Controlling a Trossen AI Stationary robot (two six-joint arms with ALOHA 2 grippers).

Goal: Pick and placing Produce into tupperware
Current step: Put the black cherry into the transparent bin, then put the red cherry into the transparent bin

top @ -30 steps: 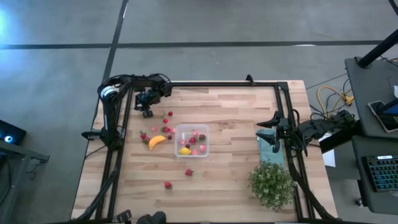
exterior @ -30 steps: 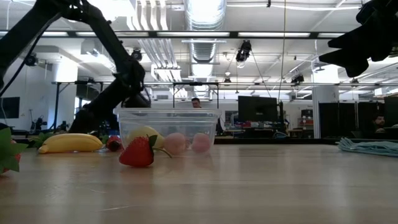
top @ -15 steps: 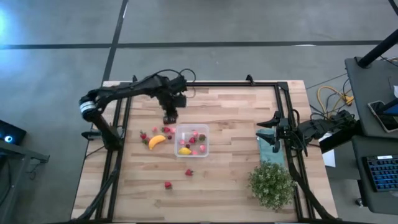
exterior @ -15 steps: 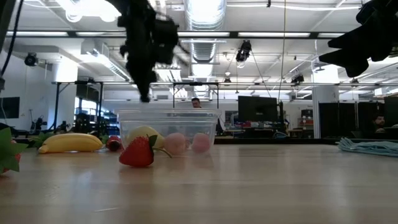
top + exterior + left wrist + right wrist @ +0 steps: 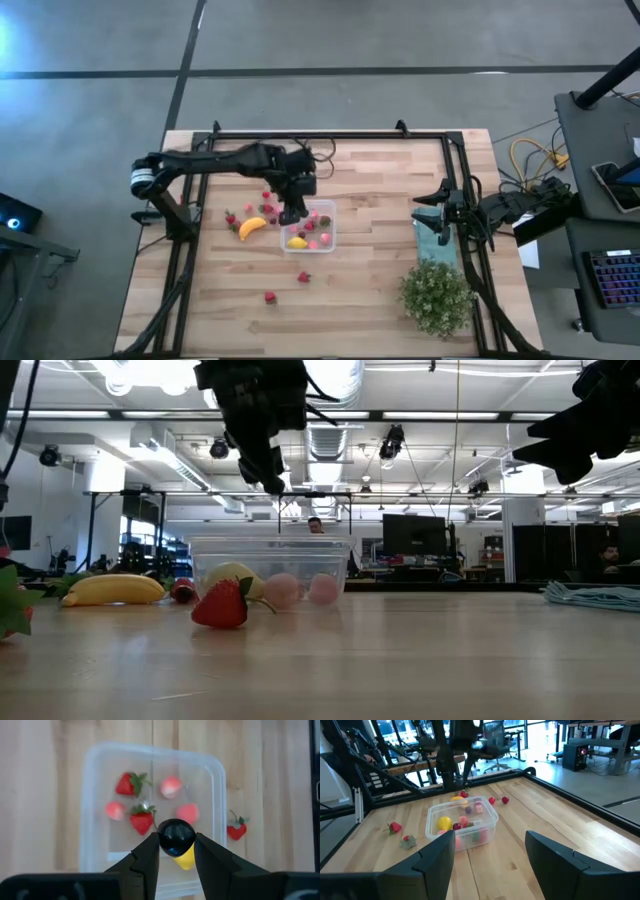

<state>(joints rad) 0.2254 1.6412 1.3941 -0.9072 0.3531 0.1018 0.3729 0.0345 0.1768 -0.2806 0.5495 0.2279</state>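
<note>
Left end effector (image 5: 176, 851), gripping a dark berry (image 5: 175, 837), has moved from beside to above the tupperware (image 5: 95, 795)

Open lab: exposed ducts (image 5: 325, 400), monitors (image 5: 413, 538)

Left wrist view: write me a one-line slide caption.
Left gripper holds a dark round berry above the clear plastic box, which already contains strawberries, pink pieces and a lemon.

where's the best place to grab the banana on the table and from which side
Probably from straight above, pinching the banana across the narrow width at mid-length. It lies flat on the table, long and curved, beside the tupperware, with small berries near its ends, so the middle looks freest.
</note>
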